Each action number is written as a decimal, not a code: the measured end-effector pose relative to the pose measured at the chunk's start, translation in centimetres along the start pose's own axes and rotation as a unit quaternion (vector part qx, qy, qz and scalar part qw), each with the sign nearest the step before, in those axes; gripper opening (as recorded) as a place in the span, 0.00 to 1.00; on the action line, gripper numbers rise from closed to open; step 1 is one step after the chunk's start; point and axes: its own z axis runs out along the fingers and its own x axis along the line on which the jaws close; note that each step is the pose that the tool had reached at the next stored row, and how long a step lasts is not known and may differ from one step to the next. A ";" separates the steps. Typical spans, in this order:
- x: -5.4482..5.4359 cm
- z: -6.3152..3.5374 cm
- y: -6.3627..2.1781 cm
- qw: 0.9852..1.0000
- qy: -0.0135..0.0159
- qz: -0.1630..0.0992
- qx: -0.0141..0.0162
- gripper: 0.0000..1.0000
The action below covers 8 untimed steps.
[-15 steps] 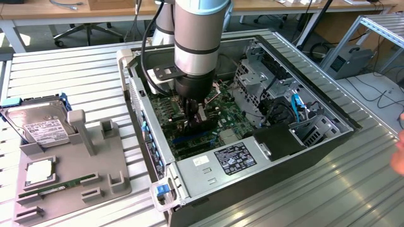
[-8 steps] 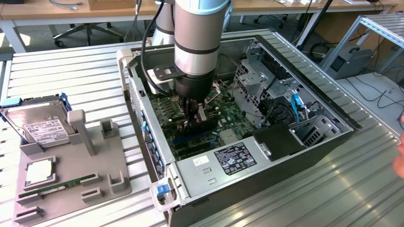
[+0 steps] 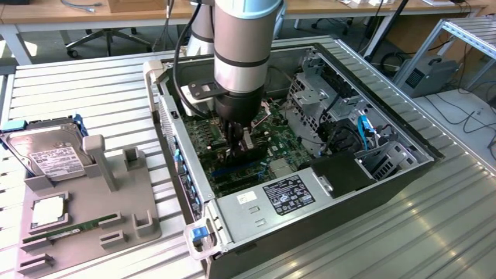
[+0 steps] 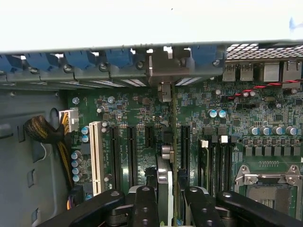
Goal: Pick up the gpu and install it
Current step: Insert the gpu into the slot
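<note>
The open computer case lies on its side with the motherboard facing up. My gripper reaches down into it over the expansion slots. In the wrist view the gpu shows edge-on as a thin green board standing among the black slots. Its silver end bracket reaches the case's rear wall. The black fingers of my gripper sit on either side of the card's edge, shut on it. In the exterior view the card appears as a dark piece under the fingers.
On the exterior view's left, a grey holder tray carries a hard drive, a processor and a RAM stick. Inside the case are a white slot, a cable bundle, the CPU socket and the power supply.
</note>
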 end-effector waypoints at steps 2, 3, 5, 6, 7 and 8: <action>0.0 0.08 0.00 1.000 0.000 0.000 0.000 0.27; 0.0 0.11 0.01 1.000 0.000 0.000 0.000 0.27; 0.0 0.18 0.01 1.000 0.000 0.000 0.000 0.27; 0.0 0.21 0.01 1.000 0.000 0.000 0.000 0.27; 0.0 0.24 0.01 1.000 0.000 0.000 0.000 0.27; 0.0 0.27 0.01 1.000 0.000 0.000 0.000 0.27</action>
